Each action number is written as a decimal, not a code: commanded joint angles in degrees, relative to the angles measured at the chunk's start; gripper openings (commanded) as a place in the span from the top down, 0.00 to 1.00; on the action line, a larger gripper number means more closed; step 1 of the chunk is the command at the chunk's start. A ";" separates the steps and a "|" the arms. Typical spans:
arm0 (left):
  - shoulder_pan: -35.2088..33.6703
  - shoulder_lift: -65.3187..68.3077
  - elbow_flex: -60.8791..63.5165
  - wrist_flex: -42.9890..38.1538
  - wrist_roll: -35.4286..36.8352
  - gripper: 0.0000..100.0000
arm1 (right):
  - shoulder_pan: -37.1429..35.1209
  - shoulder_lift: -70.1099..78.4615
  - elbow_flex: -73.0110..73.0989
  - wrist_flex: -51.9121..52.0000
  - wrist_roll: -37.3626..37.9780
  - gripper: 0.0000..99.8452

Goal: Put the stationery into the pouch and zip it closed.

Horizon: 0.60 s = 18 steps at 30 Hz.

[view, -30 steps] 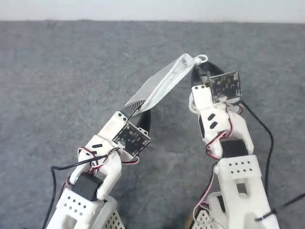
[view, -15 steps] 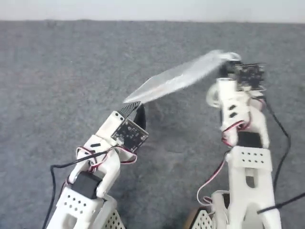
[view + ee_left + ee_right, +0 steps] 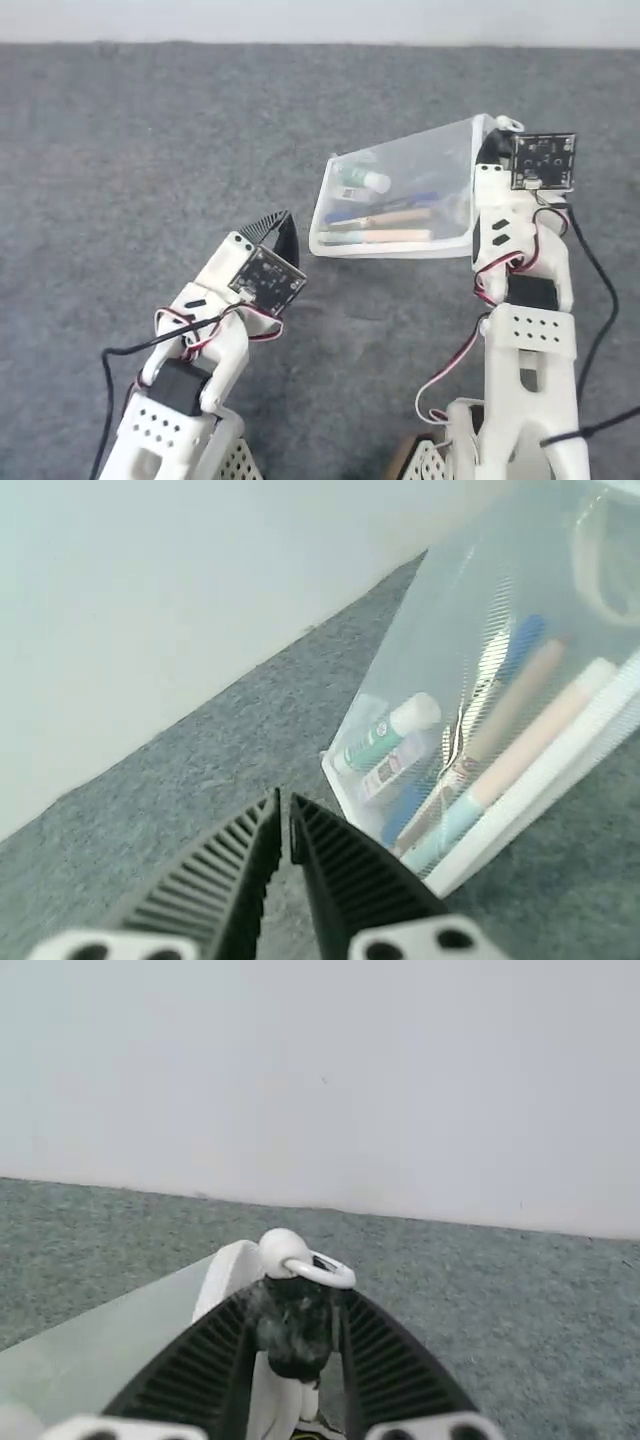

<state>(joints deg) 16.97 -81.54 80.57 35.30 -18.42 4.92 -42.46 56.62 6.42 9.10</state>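
Note:
A clear pouch (image 3: 400, 200) hangs tilted over the grey mat, with its lower edge near the surface. Inside it lie a glue stick (image 3: 362, 180), a blue pen (image 3: 390, 212) and a pale pencil (image 3: 385, 236). My right gripper (image 3: 492, 140) is shut on the pouch's top corner by the white zipper ring (image 3: 318, 1270); the right wrist view shows its own gripper (image 3: 297, 1335) clamped there. My left gripper (image 3: 280, 222) is shut with nothing in it, a short way to the left of the pouch. In the left wrist view the gripper (image 3: 283, 805) points toward the pouch (image 3: 500, 710) and the glue stick (image 3: 390, 735).
The grey mat (image 3: 150, 150) covers the whole table and ends at a pale wall (image 3: 300, 20) at the back. Cables trail from both arm bases at the front edge.
The left gripper has let go of the pouch's corner. The right arm swung to the right with the pouch, which turned from edge-on to broadside so its contents show.

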 commanded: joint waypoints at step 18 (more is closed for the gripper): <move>-6.15 -1.14 -2.24 -1.58 14.95 0.79 | -12.26 -4.26 -6.51 14.64 3.08 0.80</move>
<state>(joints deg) 13.10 -81.63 80.57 35.30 -8.66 -4.22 -44.31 51.60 17.76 11.38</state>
